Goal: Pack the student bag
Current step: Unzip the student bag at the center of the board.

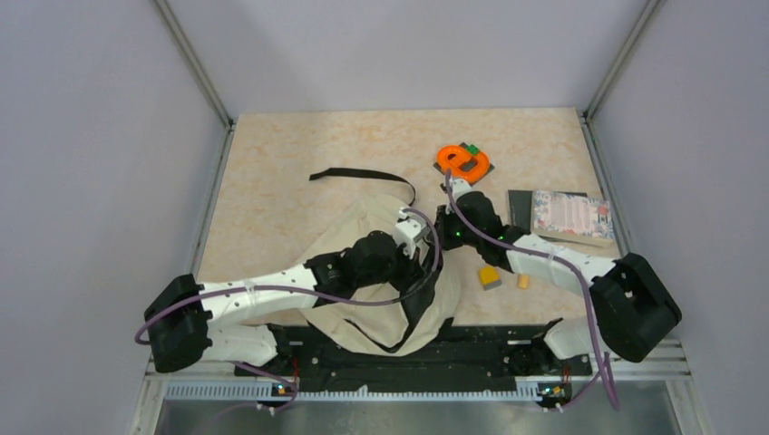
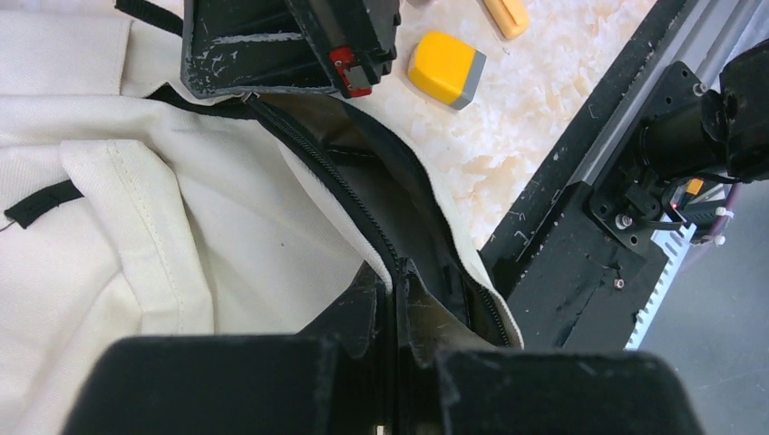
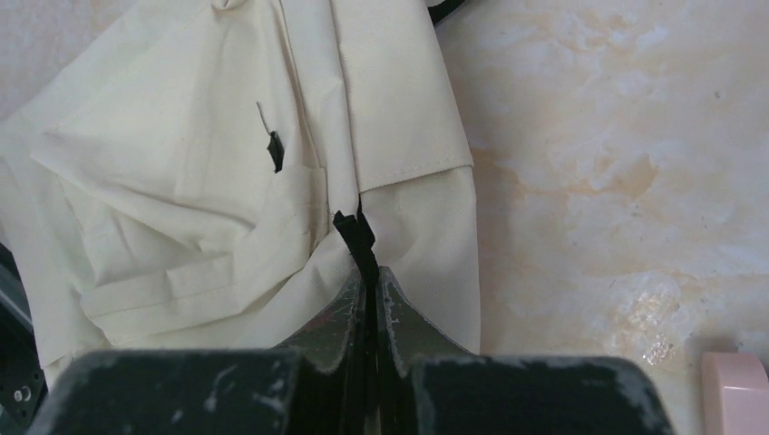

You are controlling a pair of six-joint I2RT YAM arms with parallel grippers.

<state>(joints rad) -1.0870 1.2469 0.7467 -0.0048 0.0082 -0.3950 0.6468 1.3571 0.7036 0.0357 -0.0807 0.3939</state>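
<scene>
In the top view, the student bag (image 1: 358, 217) is seen slumped at the near middle of the tabletop (image 1: 272, 154), with its black strap (image 1: 363, 172) trailed toward the far side. A floral notebook (image 1: 571, 213), a yellow eraser (image 1: 490, 276) and an orange item (image 1: 461, 159) lie unpacked on the right. The step in hand is therefore judged to be opening the bag. Open room is offered far and left of it.

In the left wrist view, the left gripper (image 2: 396, 272) is shut narrow on the bag's zipper edge, where the teeth (image 2: 335, 181) are parted and dark lining (image 2: 399, 208) is shown. The eraser is near the bag. The black base rail (image 2: 562, 236) runs close along the bag's near side, so little room is given there.

In the right wrist view, the right gripper (image 3: 370, 276) is pinched on a black zipper piece (image 3: 354, 231) at a fabric seam, with bare tabletop beside it. The next move is judged to call for the two pinches being drawn apart, away from the rail, so that the mouth is widened.
</scene>
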